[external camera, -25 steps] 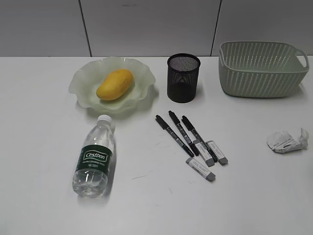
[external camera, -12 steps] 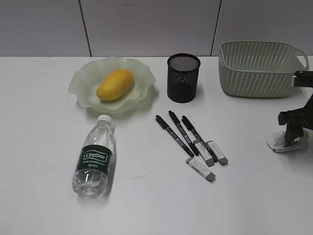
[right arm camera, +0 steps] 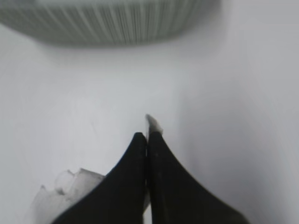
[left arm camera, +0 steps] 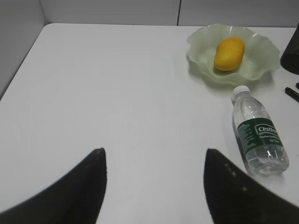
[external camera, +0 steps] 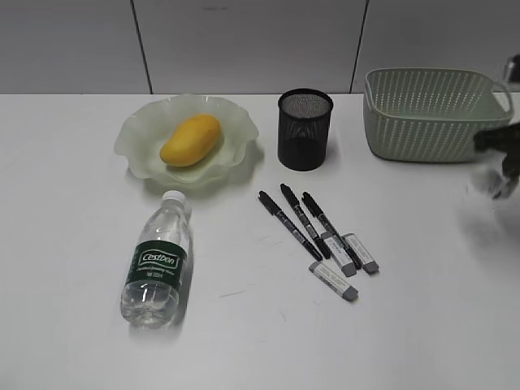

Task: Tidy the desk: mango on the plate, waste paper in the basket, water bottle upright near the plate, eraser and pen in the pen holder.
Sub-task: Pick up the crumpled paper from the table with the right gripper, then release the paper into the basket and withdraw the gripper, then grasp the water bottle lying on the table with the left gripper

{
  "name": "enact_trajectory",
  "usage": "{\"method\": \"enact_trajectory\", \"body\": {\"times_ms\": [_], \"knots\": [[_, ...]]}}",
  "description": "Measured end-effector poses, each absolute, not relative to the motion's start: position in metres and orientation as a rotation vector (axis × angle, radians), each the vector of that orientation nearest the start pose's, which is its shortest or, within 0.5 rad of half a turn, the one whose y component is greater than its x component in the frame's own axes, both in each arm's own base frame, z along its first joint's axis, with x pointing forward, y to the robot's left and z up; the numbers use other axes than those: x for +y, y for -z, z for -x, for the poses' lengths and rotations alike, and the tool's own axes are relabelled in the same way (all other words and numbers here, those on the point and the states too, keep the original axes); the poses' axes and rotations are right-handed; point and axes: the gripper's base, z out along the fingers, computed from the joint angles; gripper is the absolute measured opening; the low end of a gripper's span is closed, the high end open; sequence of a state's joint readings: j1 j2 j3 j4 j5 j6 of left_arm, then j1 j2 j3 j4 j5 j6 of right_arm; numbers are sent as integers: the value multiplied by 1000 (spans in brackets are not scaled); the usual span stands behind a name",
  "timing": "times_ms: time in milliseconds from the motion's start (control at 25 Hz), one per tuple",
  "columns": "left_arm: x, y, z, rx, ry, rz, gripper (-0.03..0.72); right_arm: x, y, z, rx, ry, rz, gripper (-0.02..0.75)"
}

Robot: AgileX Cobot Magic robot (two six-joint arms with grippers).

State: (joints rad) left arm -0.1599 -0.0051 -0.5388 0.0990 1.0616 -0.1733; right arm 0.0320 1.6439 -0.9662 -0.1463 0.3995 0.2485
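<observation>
My right gripper [right arm camera: 147, 136] is shut on the waste paper [right arm camera: 58, 195]; a white scrap pokes out past the tips and more hangs to the lower left. In the exterior view this gripper [external camera: 500, 166] is a blur at the right edge, just in front of the basket [external camera: 431, 114]. The mango [external camera: 191, 140] lies on the plate [external camera: 236, 130]. The water bottle [external camera: 157, 262] lies on its side, cap toward the plate. Three pens [external camera: 296, 219] and three erasers [external camera: 345, 260] lie in front of the pen holder [external camera: 305, 128]. My left gripper [left arm camera: 154, 156] is open over bare desk, left of the bottle [left arm camera: 259, 133].
A grey panelled wall runs along the back of the white desk [external camera: 73, 211]. The basket's woven wall [right arm camera: 107, 23] fills the top of the right wrist view, close ahead of the right gripper.
The right arm came in from the right edge onto the waste paper, shut on it, and lifted it off the desk toward the basket. The left gripper has not moved.
</observation>
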Motion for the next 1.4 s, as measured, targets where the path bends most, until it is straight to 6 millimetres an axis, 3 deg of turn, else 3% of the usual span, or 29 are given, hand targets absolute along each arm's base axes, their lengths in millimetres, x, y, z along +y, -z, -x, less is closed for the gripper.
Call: {"method": "enact_trajectory", "body": {"times_ms": [80,160,240,320,440,520,560,600,680,760,840,1000,1200,1320,1400], "knots": [[9,-288,9,1999,97,21,487,6,-241,-333,2390,6,-90,13],[9,-288,9,1999,97,21,487,6,-264,-346,2276,12,-53,13],[9,-288,9,1999,97,21,487,8,-271,-373,2216,14,-36,13],[9,-288,9,1999,97,21,487,8,-263,-404,2211,24,-21,29],[9,-288,9,1999,97,21,487,9,-242,-445,2244,39,-20,230],[9,-288,9,1999,97,21,487,8,-235,-458,2275,51,-24,464],[9,-288,9,1999,97,21,487,8,-236,-460,2279,58,-22,541],[9,-288,9,1999,97,21,487,8,-239,-459,2286,64,-22,589],[9,-288,9,1999,97,21,487,6,-254,-451,2288,80,-18,596],[9,-288,9,1999,97,21,487,5,-269,-429,2307,101,-4,566],[9,-288,9,1999,97,21,487,3,-282,-394,2323,115,8,547],[9,-288,9,1999,97,21,487,-1,-298,-291,2385,137,33,539],[9,-288,9,1999,97,21,487,3,-300,-161,2453,36,77,584],[9,-288,7,2012,100,20,487,8,-304,-99,2399,-58,110,592],[7,-289,0,2050,104,10,487,9,-305,-67,2340,-82,137,590]]}}
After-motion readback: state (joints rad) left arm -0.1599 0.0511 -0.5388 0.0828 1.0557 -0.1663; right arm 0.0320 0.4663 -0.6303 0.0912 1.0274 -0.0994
